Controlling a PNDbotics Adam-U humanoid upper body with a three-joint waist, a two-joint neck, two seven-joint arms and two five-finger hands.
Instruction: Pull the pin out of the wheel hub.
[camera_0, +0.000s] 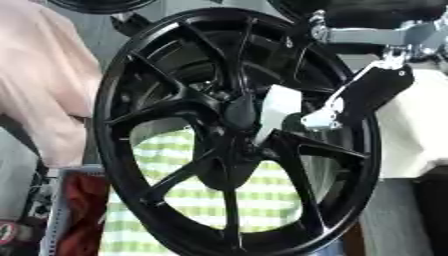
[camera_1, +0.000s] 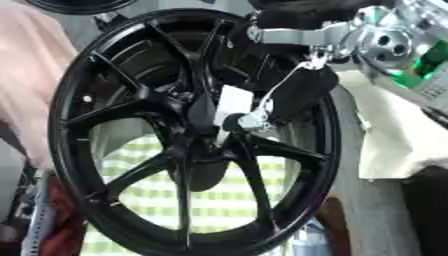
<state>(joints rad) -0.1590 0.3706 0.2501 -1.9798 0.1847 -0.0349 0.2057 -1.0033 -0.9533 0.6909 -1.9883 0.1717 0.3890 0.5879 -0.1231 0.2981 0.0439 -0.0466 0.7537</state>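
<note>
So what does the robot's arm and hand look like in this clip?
Only the right arm shows, coming in from the upper right. Its forearm is silver-grey metal with bolted brackets and a round silver joint housing. The right hand is a black, blocky shell with a silver metal fingertip piece and a thin silver link rod along it. No cables or markings are visible.

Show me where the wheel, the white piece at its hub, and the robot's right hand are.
wheel (camera_0: 140, 197): left eye view, lower-left spoke.
white piece (camera_0: 278, 111): left eye view, its flat face.
right hand (camera_0: 372, 92): left eye view, black palm.
</note>
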